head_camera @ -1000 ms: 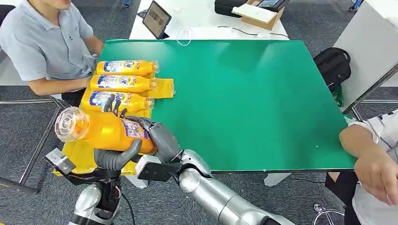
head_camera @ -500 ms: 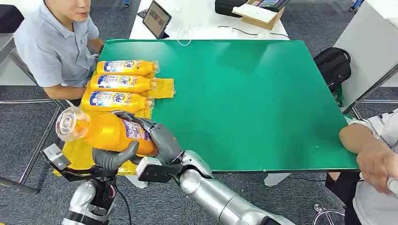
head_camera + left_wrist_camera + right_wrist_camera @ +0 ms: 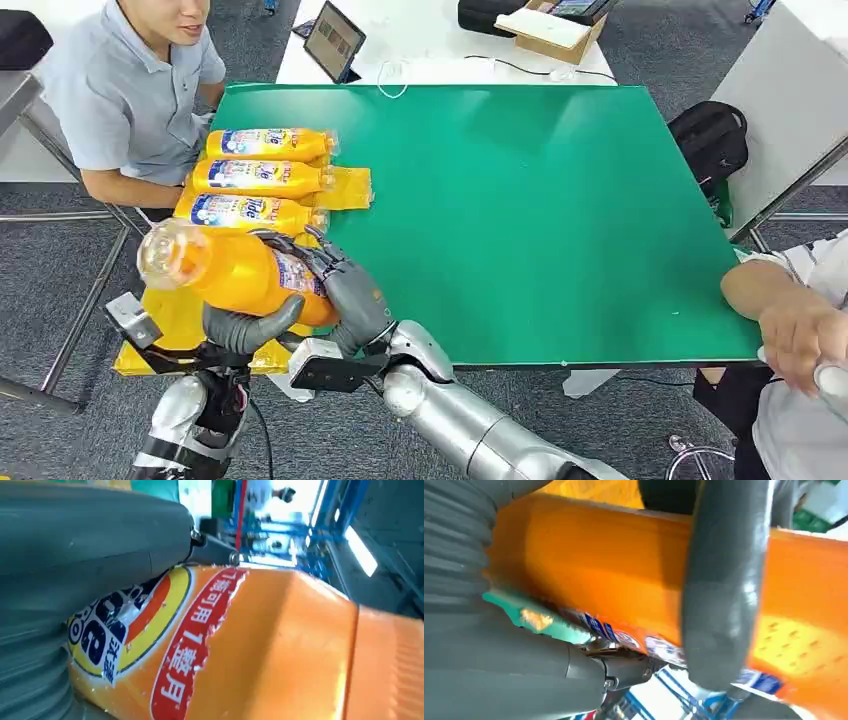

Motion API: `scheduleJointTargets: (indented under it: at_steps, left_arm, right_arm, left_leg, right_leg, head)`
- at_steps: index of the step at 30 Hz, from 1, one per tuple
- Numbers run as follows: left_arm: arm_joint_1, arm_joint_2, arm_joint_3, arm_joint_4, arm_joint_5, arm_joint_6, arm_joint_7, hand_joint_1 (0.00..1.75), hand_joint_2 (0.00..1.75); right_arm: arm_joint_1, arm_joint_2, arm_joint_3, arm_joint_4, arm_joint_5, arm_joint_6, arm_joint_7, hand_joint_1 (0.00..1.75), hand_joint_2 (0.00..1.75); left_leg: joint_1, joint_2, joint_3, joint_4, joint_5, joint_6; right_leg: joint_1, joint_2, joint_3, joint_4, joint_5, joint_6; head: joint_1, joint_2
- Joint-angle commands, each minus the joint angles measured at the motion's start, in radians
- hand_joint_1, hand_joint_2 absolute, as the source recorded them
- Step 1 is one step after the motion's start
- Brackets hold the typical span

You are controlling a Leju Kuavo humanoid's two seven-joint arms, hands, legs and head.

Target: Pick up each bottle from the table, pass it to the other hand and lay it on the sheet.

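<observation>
An orange bottle (image 3: 235, 275) is held in the air over the desk's (image 3: 520, 220) near left corner, above the yellow sheet (image 3: 185, 325). Both the left hand (image 3: 245, 330) and right hand (image 3: 345, 290) grip it. Three bottles (image 3: 255, 178) lie side by side on the sheet beyond. The green desk to the right lies open. Since half a second ago, the bottle has risen slightly toward them.

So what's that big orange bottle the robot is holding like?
The orange bottle looks like clear plastic full of orange liquid, with a blue, white and red label. It is held tilted in the air, its rounded see-through end up and out to the robot's left, above the near end of the yellow sheet. Both the left hand and right hand grip it.
</observation>
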Motion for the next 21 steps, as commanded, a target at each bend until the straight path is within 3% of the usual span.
scheduleJointTargets:
  at_steps: [1,3,7,11,21]
  left_arm:
    - [-0.153,-0.038,0.139,0.221,-0.056,0.262,0.009,1.75,1.75]
    - [-0.175,-0.036,0.156,0.251,-0.117,0.337,-0.02,1.75,1.75]
    - [-0.221,-0.036,0.181,0.313,-0.104,0.33,-0.007,1.75,1.75]
    - [-0.286,-0.04,0.182,0.425,-0.182,0.415,-0.033,1.75,1.75]
    - [-0.323,-0.045,0.179,0.501,-0.215,0.411,-0.033,1.75,1.75]
  right_arm:
    - [-0.061,0.025,0.018,0.071,0.113,-0.069,0.0,0.0,1.75]
    - [-0.073,0.029,0.024,0.088,0.121,-0.09,0.011,0.0,1.75]
    - [-0.098,0.029,0.036,0.128,0.127,-0.088,0.032,0.0,1.75]
    - [-0.121,0.029,0.063,0.163,0.131,-0.1,0.054,0.0,1.75]
    - [-0.14,0.029,0.088,0.186,0.137,-0.094,0.09,0.0,1.75]
  left_leg:
    - [0.0,-0.001,0.003,0.0,-0.001,-0.001]
    - [0.0,-0.001,0.003,0.0,0.0,-0.001]
    - [0.001,0.005,0.002,0.0,0.0,-0.001]
    - [0.002,-0.003,0.003,0.0,0.001,-0.002]
    - [0.002,-0.001,0.003,0.0,0.001,-0.002]
  right_leg:
    - [0.0,-0.001,0.003,0.001,-0.001,-0.002]
    - [0.0,-0.001,0.003,0.001,-0.001,-0.002]
    - [0.002,0.002,0.0,0.0,0.002,-0.004]
    - [0.002,-0.005,0.003,0.001,0.0,-0.005]
    - [0.002,-0.003,0.003,0.001,0.0,-0.005]
  head:
    - [0.0,0.0]
    - [0.001,0.0]
    - [-0.002,0.0]
    - [-0.001,0.0]
    - [-0.001,0.0]
